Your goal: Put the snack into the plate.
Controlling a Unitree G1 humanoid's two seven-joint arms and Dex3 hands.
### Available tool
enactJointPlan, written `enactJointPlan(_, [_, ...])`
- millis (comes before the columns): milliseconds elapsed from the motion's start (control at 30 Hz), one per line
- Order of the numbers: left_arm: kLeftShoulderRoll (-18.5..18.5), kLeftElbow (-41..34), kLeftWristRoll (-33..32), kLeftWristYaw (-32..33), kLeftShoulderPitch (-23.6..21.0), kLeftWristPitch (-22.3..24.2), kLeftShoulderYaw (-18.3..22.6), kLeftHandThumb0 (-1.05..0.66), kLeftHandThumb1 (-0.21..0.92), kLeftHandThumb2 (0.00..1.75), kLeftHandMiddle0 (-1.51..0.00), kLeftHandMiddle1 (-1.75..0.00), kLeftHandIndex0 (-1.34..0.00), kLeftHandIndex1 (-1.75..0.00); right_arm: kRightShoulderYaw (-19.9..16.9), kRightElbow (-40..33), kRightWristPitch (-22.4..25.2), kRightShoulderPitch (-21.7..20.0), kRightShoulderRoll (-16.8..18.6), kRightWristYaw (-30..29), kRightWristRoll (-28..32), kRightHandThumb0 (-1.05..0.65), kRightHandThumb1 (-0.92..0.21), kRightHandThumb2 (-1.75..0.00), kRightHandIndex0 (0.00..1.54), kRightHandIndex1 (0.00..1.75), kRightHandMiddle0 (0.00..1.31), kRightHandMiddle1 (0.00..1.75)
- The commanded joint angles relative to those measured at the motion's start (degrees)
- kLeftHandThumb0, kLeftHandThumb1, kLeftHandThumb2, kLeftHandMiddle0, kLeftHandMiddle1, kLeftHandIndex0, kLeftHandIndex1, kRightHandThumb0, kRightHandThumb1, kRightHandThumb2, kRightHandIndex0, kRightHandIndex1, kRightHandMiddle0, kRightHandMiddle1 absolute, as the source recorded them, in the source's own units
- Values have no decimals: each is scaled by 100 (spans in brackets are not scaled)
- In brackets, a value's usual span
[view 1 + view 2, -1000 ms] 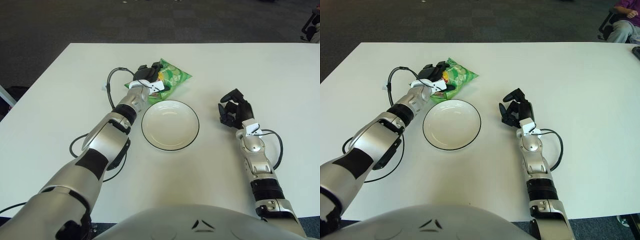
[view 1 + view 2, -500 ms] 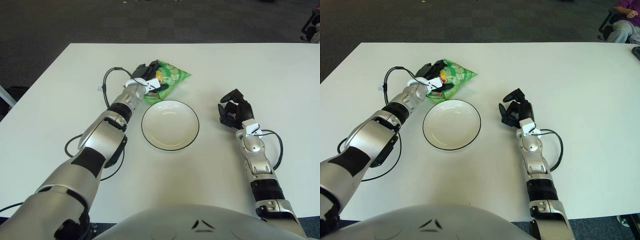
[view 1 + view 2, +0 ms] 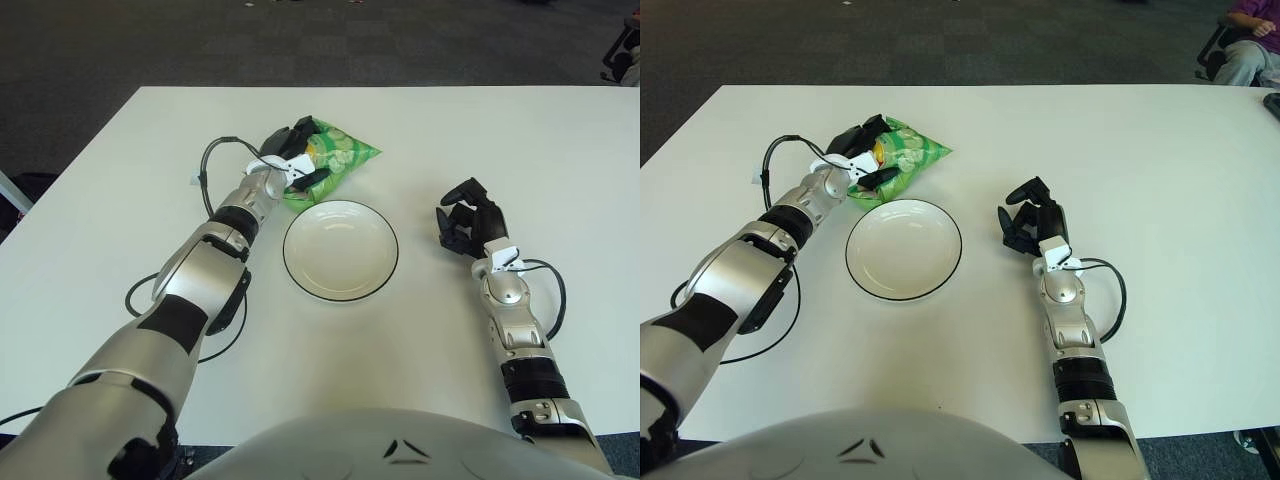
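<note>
A green snack bag (image 3: 345,153) lies on the white table just behind the plate's left rim. My left hand (image 3: 292,158) is at the bag's left end, with dark fingers (image 3: 311,179) above and below that end, closed around it. The white plate (image 3: 340,252) with a dark rim stands in front of the bag and has nothing in it. My right hand (image 3: 467,222) shows to the right of the plate, idle, with its fingers curled and holding nothing.
A black cable (image 3: 208,170) loops over the table by my left forearm, and another (image 3: 552,285) runs beside the right wrist. The table's far edge (image 3: 400,87) lies behind the bag, with dark carpet beyond.
My left hand has shifted a little to the left along the bag's end and its fingers have reset around it. The bag has barely moved. The right hand has stayed still.
</note>
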Motion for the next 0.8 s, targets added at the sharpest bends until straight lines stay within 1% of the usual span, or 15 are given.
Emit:
enactJointPlan(0, [200,23,-12,111,220,-168,57,0,30,134,-59,-174,-43,-174,28,274,295,221,36,61,-78,-40,-61,-92,85,175,40,175])
enactJointPlan(100, [335,-132,43,419,221,-485,52,0,31,133,-59,-173,-42,-175,23,299,287,207,31,67,-72,-40,-61,-92,85,175,40,175])
enactJointPlan(267, [446,-264,98,917,221,-897,62,0,31,132,-60,-171,-42,-175,19,329,279,193,26,68,-71,-40,-61,-92,85,175,40,175])
enactJointPlan(400, [564,-316,230,1539,154,-1411,31,0,30,132,-61,-170,-42,-175,16,376,266,170,20,68,-74,-40,-61,-92,85,175,40,175])
enactJointPlan(500, [711,-370,466,2151,21,-1829,-46,0,29,133,-62,-169,-43,-175,18,415,253,154,14,57,-93,-40,-61,-92,85,175,40,175])
enactJointPlan(567, [742,-344,561,2349,-23,-1936,-76,0,29,134,-63,-168,-44,-175,19,427,246,150,12,52,-100,-40,-61,-93,85,175,40,175])
enactJointPlan(667, [882,-405,865,2852,-181,-1987,-201,0,28,134,-63,-167,-44,-175,29,443,244,143,10,30,-133,-40,-61,-93,85,175,40,175])
enactJointPlan(767, [960,-472,927,2973,-302,-1988,-181,0,28,134,-64,-167,-45,-175,37,440,249,145,11,16,-152,-40,-61,-93,85,175,40,175])
